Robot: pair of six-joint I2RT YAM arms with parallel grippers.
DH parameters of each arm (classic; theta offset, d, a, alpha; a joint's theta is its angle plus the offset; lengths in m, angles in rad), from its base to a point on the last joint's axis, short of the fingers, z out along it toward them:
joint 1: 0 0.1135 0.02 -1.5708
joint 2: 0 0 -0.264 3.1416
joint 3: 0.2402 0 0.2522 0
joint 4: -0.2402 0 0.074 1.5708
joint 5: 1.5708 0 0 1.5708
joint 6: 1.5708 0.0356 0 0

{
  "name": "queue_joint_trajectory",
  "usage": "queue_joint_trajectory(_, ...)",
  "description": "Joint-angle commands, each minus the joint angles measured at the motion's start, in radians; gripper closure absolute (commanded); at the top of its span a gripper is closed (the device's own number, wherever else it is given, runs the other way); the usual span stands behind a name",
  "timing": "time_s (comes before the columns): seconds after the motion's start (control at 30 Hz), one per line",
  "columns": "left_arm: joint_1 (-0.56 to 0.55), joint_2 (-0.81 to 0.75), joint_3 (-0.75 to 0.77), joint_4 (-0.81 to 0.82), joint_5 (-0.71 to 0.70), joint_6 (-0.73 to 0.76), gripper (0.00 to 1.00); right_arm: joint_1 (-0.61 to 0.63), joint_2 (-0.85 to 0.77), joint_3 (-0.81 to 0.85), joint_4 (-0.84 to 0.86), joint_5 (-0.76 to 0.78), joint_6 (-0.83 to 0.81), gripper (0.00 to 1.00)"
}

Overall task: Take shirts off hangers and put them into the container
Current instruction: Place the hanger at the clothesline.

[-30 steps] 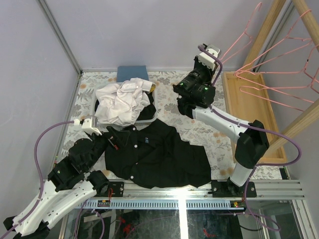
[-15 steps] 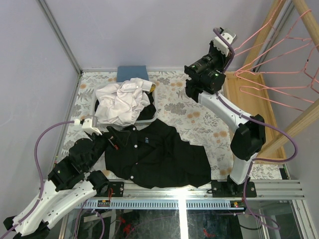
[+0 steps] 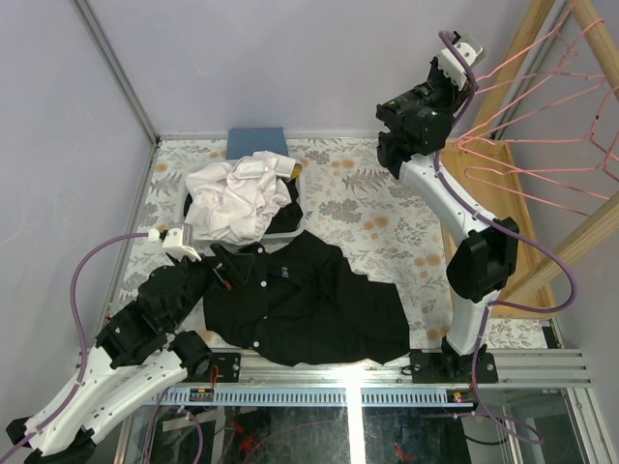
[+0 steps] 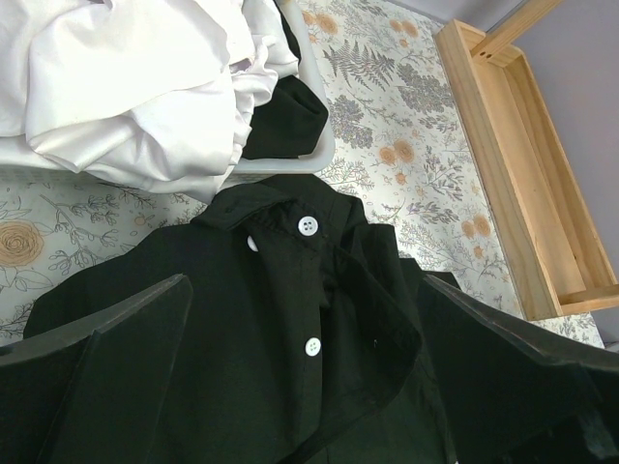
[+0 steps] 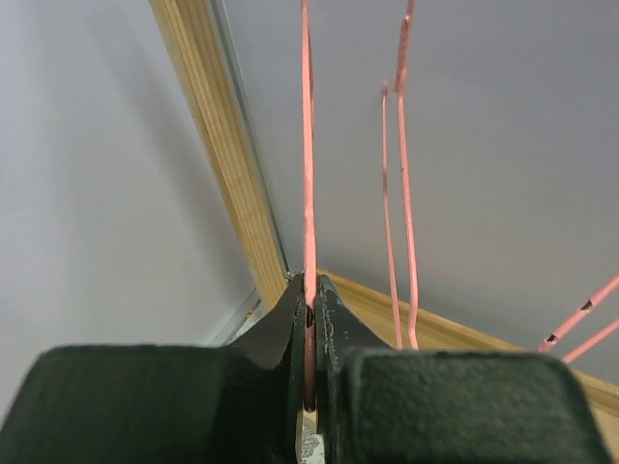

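Pink wire hanger (image 5: 308, 145) sits clamped in the right gripper (image 5: 309, 300), high beside the wooden rack (image 3: 580, 244). Left gripper (image 4: 305, 290) hovers spread wide over the black buttoned shirt (image 3: 309, 300) on the floral counter (image 3: 387, 232), near the white basket (image 4: 327, 145) holding a white shirt (image 4: 126, 87).

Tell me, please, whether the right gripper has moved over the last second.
Yes. Seen from above, the right gripper, shut on a pink hanger, moved up-frame and rightward, from beside the wooden tray to beyond its far end.

matt black cloth shirt (image 3: 309, 300), pink wire hanger (image 5: 309, 145), bare wooden tray (image 4: 546, 184).
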Motion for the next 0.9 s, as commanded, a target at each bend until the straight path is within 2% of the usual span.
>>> queue_joint_trajectory(0.0, 0.002, 0.001, 0.01, 0.012, -0.01, 0.01, 0.0, -0.017, -0.039, -0.008, -0.121, -0.028, 0.163, 1.0)
queue_joint_trajectory(0.1, 0.003, 0.006, 0.011, 0.013, -0.01, 0.012, 0.0, -0.016, -0.075, -0.103, -0.073, -0.012, 0.17, 0.99)
queue_joint_trajectory(0.27, 0.002, 0.014, 0.012, 0.013, -0.01, 0.014, 0.0, -0.013, -0.124, -0.182, -0.085, -0.006, 0.187, 0.88)
queue_joint_trajectory(0.4, 0.003, 0.019, 0.01, 0.02, -0.011, 0.014, 0.0, 0.018, -0.169, -0.207, -0.154, -0.028, 0.226, 0.51)
queue_joint_trajectory(0.43, 0.002, 0.021, 0.01, 0.018, -0.012, 0.014, 0.0, 0.031, -0.189, -0.219, -0.206, -0.043, 0.254, 0.37)
queue_joint_trajectory(0.47, 0.001, 0.022, 0.01, 0.018, -0.011, 0.014, 0.0, 0.043, -0.21, -0.237, -0.287, -0.052, 0.311, 0.28)
queue_joint_trajectory(0.53, 0.002, 0.023, 0.011, 0.018, -0.001, 0.016, 0.0, 0.067, -0.282, -0.268, -0.545, -0.087, 0.543, 0.16)
queue_joint_trajectory(0.6, 0.003, 0.017, 0.01, 0.02, -0.002, 0.017, 0.0, 0.078, -0.344, -0.258, -0.901, -0.142, 0.861, 0.03)
queue_joint_trajectory(0.63, 0.002, 0.017, 0.01, 0.021, -0.003, 0.017, 0.0, 0.078, -0.371, -0.244, -1.068, -0.178, 1.019, 0.0)
queue_joint_trajectory(0.67, 0.002, 0.015, 0.009, 0.021, -0.002, 0.016, 0.0, 0.078, -0.391, -0.242, -1.164, -0.205, 1.122, 0.01)
queue_joint_trajectory(0.77, 0.002, 0.012, 0.011, 0.019, -0.004, 0.017, 0.0, 0.092, -0.435, -0.261, -1.278, -0.299, 1.256, 0.01)
queue_joint_trajectory(0.87, 0.002, 0.01, 0.01, 0.018, -0.005, 0.016, 0.0, 0.097, -0.475, -0.28, -1.382, -0.518, 1.35, 0.01)
